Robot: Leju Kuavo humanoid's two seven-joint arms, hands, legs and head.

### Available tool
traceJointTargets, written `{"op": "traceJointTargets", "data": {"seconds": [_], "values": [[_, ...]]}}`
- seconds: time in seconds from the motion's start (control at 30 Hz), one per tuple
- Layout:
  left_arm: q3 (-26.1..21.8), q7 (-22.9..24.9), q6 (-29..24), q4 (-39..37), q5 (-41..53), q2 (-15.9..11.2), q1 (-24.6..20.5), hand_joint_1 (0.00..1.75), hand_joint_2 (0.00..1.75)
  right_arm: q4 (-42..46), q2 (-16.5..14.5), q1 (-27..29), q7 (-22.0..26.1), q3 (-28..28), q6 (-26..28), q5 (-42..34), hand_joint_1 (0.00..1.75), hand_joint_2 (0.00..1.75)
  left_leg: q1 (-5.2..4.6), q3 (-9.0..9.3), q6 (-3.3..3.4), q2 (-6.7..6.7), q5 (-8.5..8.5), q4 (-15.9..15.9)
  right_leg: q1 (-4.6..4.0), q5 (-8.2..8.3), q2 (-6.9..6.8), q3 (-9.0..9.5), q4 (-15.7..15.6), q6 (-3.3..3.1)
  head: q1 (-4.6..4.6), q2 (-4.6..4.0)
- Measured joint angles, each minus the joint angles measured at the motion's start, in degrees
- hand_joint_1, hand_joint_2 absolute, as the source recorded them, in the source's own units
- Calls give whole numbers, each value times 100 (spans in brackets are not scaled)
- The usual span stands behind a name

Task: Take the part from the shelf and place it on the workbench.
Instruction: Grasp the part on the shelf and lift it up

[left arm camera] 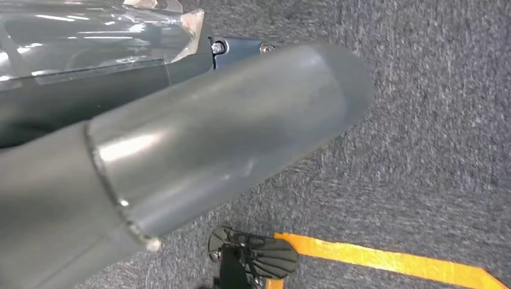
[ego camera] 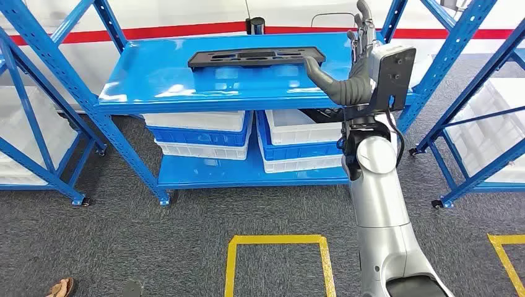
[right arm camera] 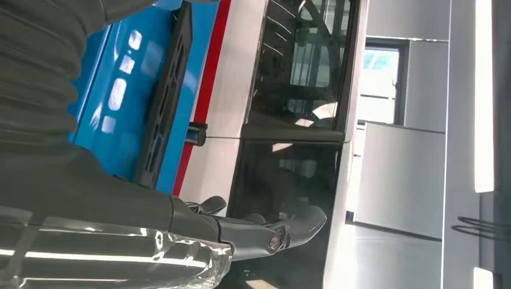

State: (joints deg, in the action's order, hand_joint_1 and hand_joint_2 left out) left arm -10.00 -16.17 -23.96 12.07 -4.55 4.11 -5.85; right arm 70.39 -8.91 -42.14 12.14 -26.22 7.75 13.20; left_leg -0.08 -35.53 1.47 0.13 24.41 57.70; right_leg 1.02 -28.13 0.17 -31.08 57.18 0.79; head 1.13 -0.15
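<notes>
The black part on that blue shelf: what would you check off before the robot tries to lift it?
1. Black part lies flat on the blue shelf: ok.
2. Right hand at the part's end, thumb reaching to it: ok.
3. Fingers closed around the part: not ok, they stand apart.
4. Firm contact under the thumb: cannot tell.
5. Nothing lying on top of the part: ok.

Your right arm (ego camera: 377, 204) rises from the lower edge of the head view and reaches forward, its silver forearm nearly upright. Your right robot hand (ego camera: 359, 59) stands raised with the fingers (ego camera: 365, 18) straight, apart and pointing up, and the thick grey thumb (ego camera: 325, 77) stretched out sideways to the left, gripping nothing. Your left robot hand (left arm camera: 181, 150) hangs low above the floor.
</notes>
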Motion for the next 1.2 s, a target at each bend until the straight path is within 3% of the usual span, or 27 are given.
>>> {"op": "traceJointTargets", "data": {"seconds": [0.1,0.17,0.27,0.3,0.33,0.37,0.43,0.5,0.57,0.63,0.7,0.77,0.83,0.87,0.9,0.97,1.0,1.03,1.13,1.2], "values": [[-1,0,1,0,3,1,-3,0,0,-8,1,11,1,1,2,-2,0,175,6,55,48,-14,15,-43,-30,8,-16,11,51,66,-2,0],[-1,0,5,0,22,7,-8,0,0,-13,2,0,7,-2,3,-2,0,175,20,136,104,-36,22,-91,-36,-101,-21,-108,305,80,-14,0],[3,17,9,-1,128,9,-19,0,0,-38,10,6,35,-5,3,-2,0,175,17,198,170,-57,72,-108,-31,-452,-17,-747,1335,56,-30,0],[11,33,9,-1,192,11,-17,0,0,-54,18,24,49,-4,3,-2,0,175,13,219,179,-68,100,-107,-32,-501,-16,-953,1597,67,-31,0],[32,50,9,-2,269,14,-15,0,0,-72,27,40,64,-2,3,-2,0,175,11,253,179,-83,133,-107,-32,-448,-16,-1061,1651,97,-33,0],[60,66,8,-3,342,15,-13,0,0,-88,35,49,77,-1,3,-2,0,175,10,301,170,-98,171,-106,-32,-293,-17,-1052,1477,142,-34,0],[130,85,2,-4,451,16,-16,0,0,-107,46,49,91,1,3,-1,0,175,8,416,134,-118,265,-106,-27,195,-18,-791,675,220,-39,0],[167,101,-1,-4,494,15,-28,0,0,-126,53,44,98,0,3,0,0,175,-8,494,78,-126,355,-95,-45,398,-19,-577,121,144,-43,0],[199,115,1,-4,522,14,-40,0,0,-141,62,51,103,7,3,0,0,175,-21,533,22,-128,410,-64,-51,363,-13,-508,47,-1,-39,0],[250,122,2,-4,552,8,-50,0,0,-140,65,58,111,24,3,2,0,175,-8,494,-29,-110,427,68,-13,377,-6,-406,25,-73,-34,0],[289,133,2,-4,573,7,-75,0,0,-137,64,56,120,34,3,7,0,175,21,208,-92,-77,459,560,11,326,-4,-289,2,-135,-29,0],[307,153,1,-4,582,8,-91,0,0,-137,67,78,123,37,3,10,0,175,53,-298,-162,-57,661,1286,11,243,0,-196,-2,-182,-23,0],[316,169,8,-5,609,7,-88,0,0,-137,72,119,122,40,3,11,0,175,74,-689,-202,-50,831,1615,11,143,14,-86,-2,-185,-21,0],[328,172,22,-5,634,4,-87,0,0,-137,75,133,121,44,3,10,0,175,79,-745,-200,-44,752,1498,11,87,21,-13,-2,-178,-22,0],[344,173,38,-5,661,2,-88,0,0,-137,77,140,121,48,3,10,0,175,79,-706,-180,-38,540,1206,10,29,25,68,-5,-167,-22,0],[389,173,64,-6,709,-8,-88,0,0,-137,79,145,122,53,3,10,0,175,53,-505,-95,-31,-63,430,0,-96,34,209,-11,-131,-26,0],[409,175,68,-7,725,-12,-90,0,0,-137,79,147,122,54,3,10,0,175,35,-423,-50,-30,-238,168,-10,-156,43,251,-24,-102,-27,0],[425,178,70,-7,738,-16,-93,0,0,-136,80,151,121,54,3,10,0,175,15,-370,-7,-32,-315,13,-26,-191,53,306,-24,-62,-27,0],[445,187,78,-7,755,-17,-107,0,0,-127,79,161,121,57,3,14,0,175,-5,-184,104,-43,-239,-87,-57,-235,59,445,17,58,-30,0],[447,189,83,-7,757,-15,-123,0,0,-123,84,155,123,60,3,16,0,175,2,-13,182,-51,-211,-118,-51,-320,49,270,381,84,-43,0]]}}
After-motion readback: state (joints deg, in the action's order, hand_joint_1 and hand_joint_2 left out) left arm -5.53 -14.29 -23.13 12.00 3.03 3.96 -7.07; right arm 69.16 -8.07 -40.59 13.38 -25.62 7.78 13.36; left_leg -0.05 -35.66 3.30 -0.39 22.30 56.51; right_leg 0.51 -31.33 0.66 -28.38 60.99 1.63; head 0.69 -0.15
